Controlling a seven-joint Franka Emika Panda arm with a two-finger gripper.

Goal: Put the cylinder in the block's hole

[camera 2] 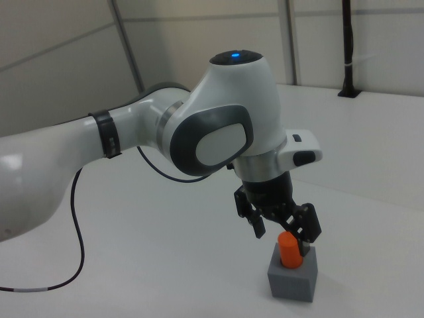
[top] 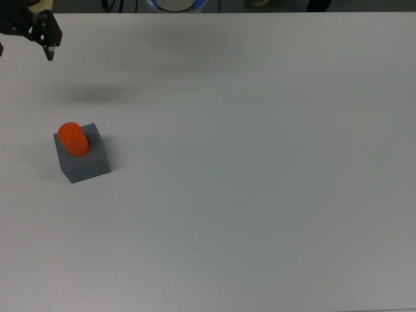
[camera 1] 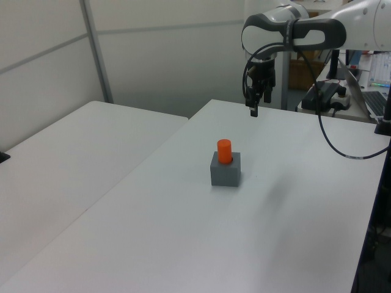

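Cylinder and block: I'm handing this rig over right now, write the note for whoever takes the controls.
End effector: open, empty, raised above the table, well clear of the block, near the top view's upper left corner.
Cylinder: upright in the hole on the block's top face, upper part sticking out.
Block: on the table, toward the top view's left.
Done: insertion looks complete.
Left: nothing obvious; confirm the seating and park the arm.

A wide white table (top: 260, 182) carries the scene, its surface plain and matte. Directly on it sits one grey block (top: 83, 159), near the top view's left edge and resting flat on its base. Over in the left view that block (camera 1: 225, 171) stands around the middle of the tabletop (camera 1: 183, 232).
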